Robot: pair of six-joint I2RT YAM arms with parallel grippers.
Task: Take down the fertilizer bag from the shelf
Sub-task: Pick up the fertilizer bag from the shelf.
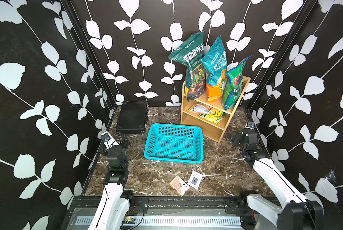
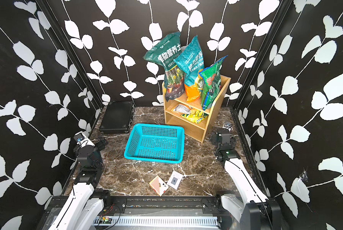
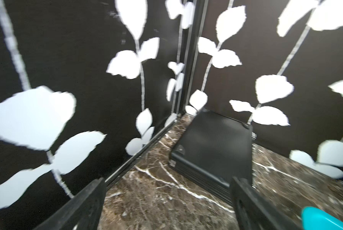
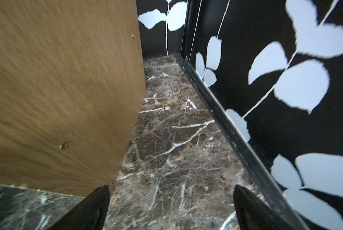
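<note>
Light-wood shelf (image 1: 204, 128), three fertilizer bags (image 1: 214, 65) upright on top tier, turquoise basket (image 1: 172, 160) just in front, left gripper (image 3: 167, 199) and right gripper (image 4: 170, 199) both spread wide, empty.

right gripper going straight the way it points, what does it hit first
Likely nothing soon: the right gripper points down the tabletop strip between the shelf side panel and the side wall, toward the back wall. One finger may graze the panel; depth unclear.
</note>
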